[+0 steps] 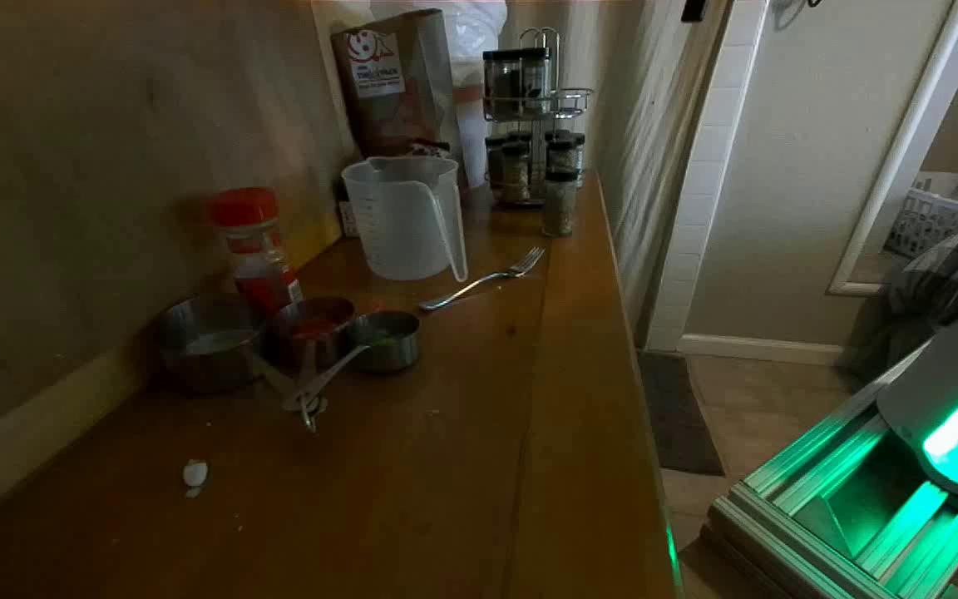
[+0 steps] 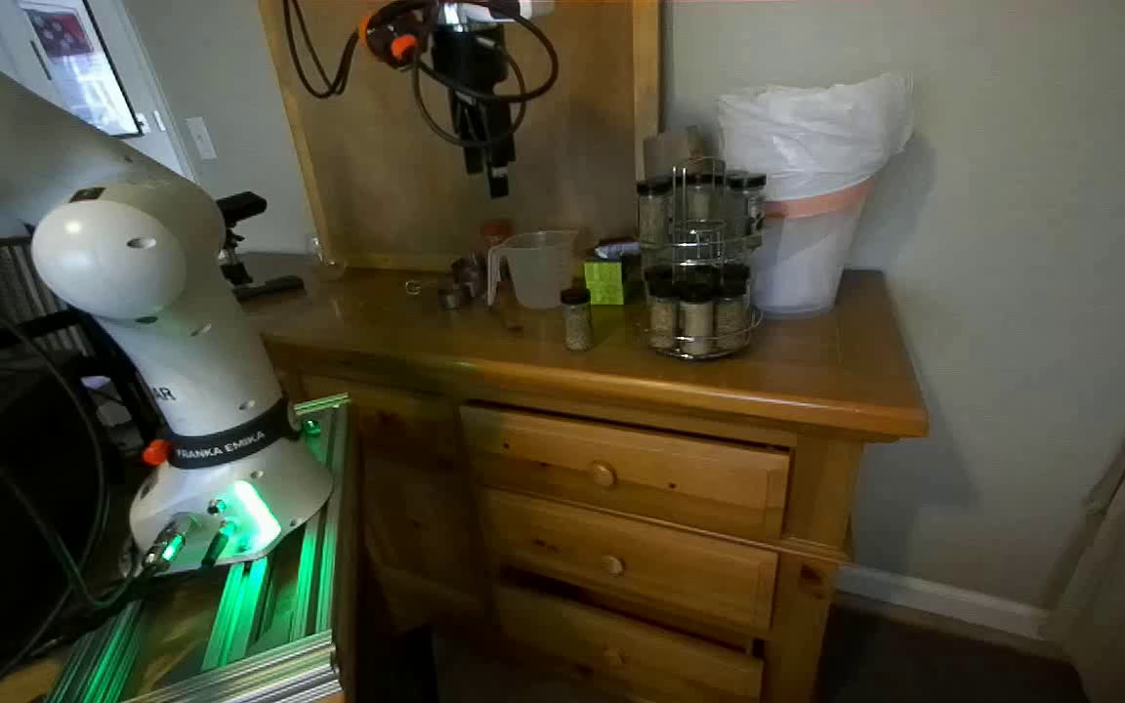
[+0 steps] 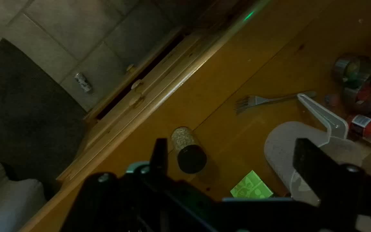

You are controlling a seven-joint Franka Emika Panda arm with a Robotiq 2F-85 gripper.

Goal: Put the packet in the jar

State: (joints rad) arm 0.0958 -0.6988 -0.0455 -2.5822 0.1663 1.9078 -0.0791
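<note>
The packet [image 1: 392,100] is small and green with a pale pattern. It stands beside the jar in an exterior view. I can make it out in the wrist view. The jar [image 1: 404,225] is a translucent whitish jug with a handle, upright on the wooden top. It also shows in an exterior view [image 2: 541,268] and at the right of the wrist view [image 3: 280,141]. My gripper [image 3: 230,141] is open with nothing between its fingers. In an exterior view the gripper [image 2: 489,171] hangs above the dresser top, higher than the jar.
A black-lidded spice jar [image 3: 188,149] and a fork [image 1: 487,279] lie near the jar. The green packet [image 2: 604,281] stands beside it. A wire spice rack [image 2: 699,264], white bin [image 2: 807,244], measuring cups [image 1: 387,345] and red-capped bottle [image 1: 254,249] stand around.
</note>
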